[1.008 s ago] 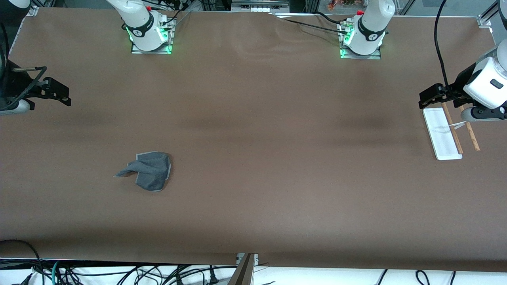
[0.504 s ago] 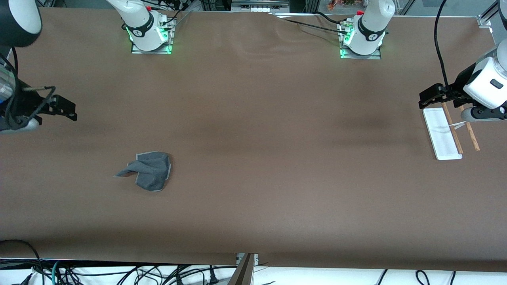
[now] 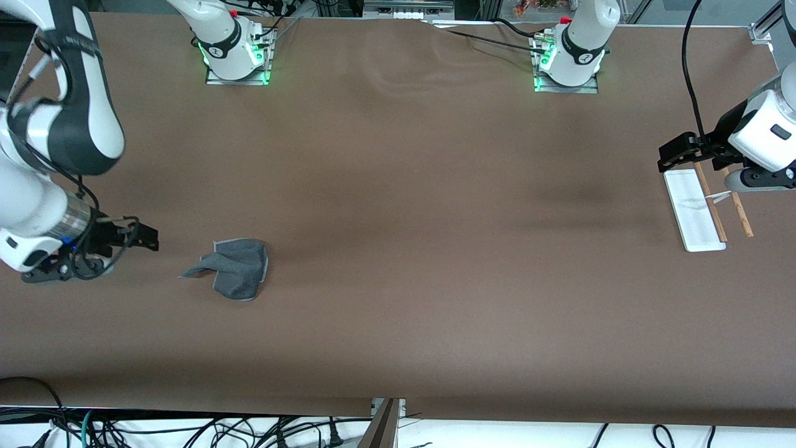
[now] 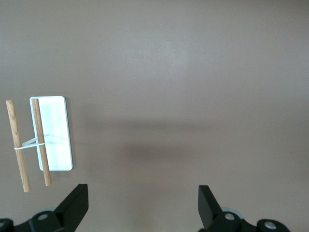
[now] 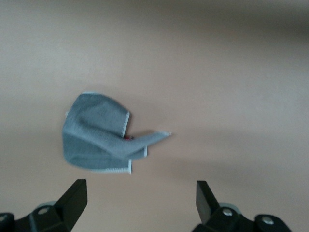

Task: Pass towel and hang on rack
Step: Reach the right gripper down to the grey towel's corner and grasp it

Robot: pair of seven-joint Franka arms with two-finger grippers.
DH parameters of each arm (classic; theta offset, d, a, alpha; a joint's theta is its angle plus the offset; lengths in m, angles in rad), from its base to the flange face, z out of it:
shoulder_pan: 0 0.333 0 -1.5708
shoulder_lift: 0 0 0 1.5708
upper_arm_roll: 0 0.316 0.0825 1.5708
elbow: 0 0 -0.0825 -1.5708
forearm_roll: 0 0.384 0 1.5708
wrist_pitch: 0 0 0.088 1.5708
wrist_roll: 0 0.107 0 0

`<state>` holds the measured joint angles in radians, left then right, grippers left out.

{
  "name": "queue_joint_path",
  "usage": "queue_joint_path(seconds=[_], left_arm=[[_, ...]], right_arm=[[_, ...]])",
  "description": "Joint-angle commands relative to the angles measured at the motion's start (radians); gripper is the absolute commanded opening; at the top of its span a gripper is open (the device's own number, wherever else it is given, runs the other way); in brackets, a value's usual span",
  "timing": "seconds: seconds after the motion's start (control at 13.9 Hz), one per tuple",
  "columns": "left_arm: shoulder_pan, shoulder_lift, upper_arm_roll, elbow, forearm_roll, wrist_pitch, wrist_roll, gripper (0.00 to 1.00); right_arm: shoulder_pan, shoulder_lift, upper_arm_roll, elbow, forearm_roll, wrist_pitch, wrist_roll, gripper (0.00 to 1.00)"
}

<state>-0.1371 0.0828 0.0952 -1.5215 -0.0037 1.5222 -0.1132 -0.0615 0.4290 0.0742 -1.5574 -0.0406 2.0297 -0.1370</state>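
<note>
Brown covering spreads flat over the whole desk (image 3: 398, 249), with a few shallow ripples near the arm bases and a tangle of cables hanging off the edge nearest the front camera.

Both arms are bolted along the desk edge farthest from that camera, each base lit green. The right arm (image 3: 56, 124) bends down over its own end of the desk and carries the right gripper (image 3: 146, 239) well above the bare covering just beside the towel (image 3: 235, 267), not touching it. Its jaws stand wide apart with nothing between them; the right wrist view shows both black fingers (image 5: 72, 200) spread, with the towel (image 5: 99, 140) lying ahead of them.

The left arm (image 3: 762, 134) waits at its own end of the desk, the left gripper (image 3: 675, 152) over the end of the rack farthest from the front camera. Its jaws are likewise apart and empty, as the left wrist view shows.

The rack (image 3: 696, 211) lies toward the left arm's end: a flat white rectangular base with two thin light-brown rods (image 3: 740, 214) alongside it.

The towel is a small dark grey cloth with a lighter stitched edge, crumpled on the desk toward the right arm's end, one corner drawn out to a point toward the right gripper. It lies well apart from the rack.
</note>
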Motion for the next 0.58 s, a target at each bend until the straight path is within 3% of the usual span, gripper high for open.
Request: queue_joint_path(seconds=[0.0,0.29,0.5], left_arm=[[-0.001,0.005,-0.003,0.015,0.031,0.004,-0.011,1.0],[0.007,0.006,-0.002,0.017,0.028,0.007,-0.002,1.0],[0.007,0.006,-0.002,0.017,0.031,0.007,-0.002,1.0]], right_arm=[[0.002,0.091,0.003,0.023,-0.004,0.087,0.005,1.0],[-0.004,0.223,-0.004,0.017,-0.007,0.204,0.14,1.0],[-0.004,0.272,-0.004,0.016,-0.008,0.21,0.275,1.0]])
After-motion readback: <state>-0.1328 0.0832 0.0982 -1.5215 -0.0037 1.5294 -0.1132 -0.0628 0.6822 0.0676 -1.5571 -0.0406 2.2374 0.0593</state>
